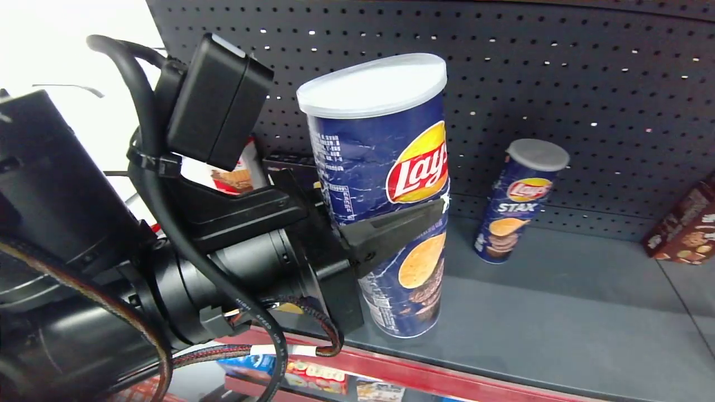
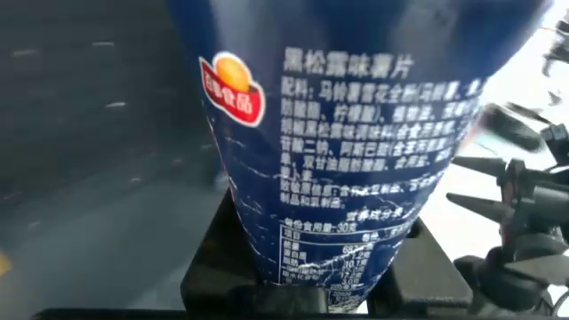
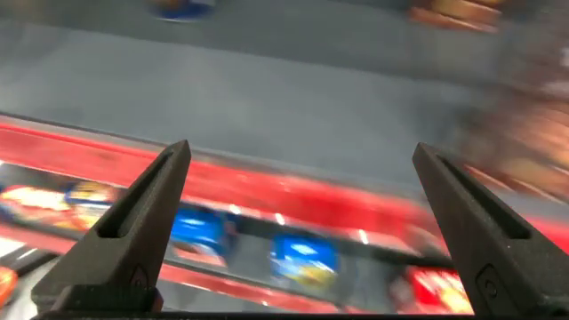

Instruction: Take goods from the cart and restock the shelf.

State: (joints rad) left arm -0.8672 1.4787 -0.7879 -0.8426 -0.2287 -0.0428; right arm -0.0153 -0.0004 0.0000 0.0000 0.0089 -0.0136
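Closest in, the left fingers [image 1: 391, 226] are clamped around the middle of a tall blue crisp can [image 1: 374, 145]. One finger lies across its front and the other is hidden behind it. The can is held upright in the air, white lid on top, nearer to me than the things on the grey shelf [image 1: 558, 312]. At 2 o'clock from it, farther back and close to the pegboard [image 1: 586, 72], stands a smaller blue can [image 1: 516, 201] with a grey lid, well apart. At 3 o'clock, by the view's edge, is a brown box [image 1: 684, 229]. The right fingers [image 3: 133, 231] are spread wide and hold nothing, above the red edge, with blue packets [image 3: 302, 258] on the level below.
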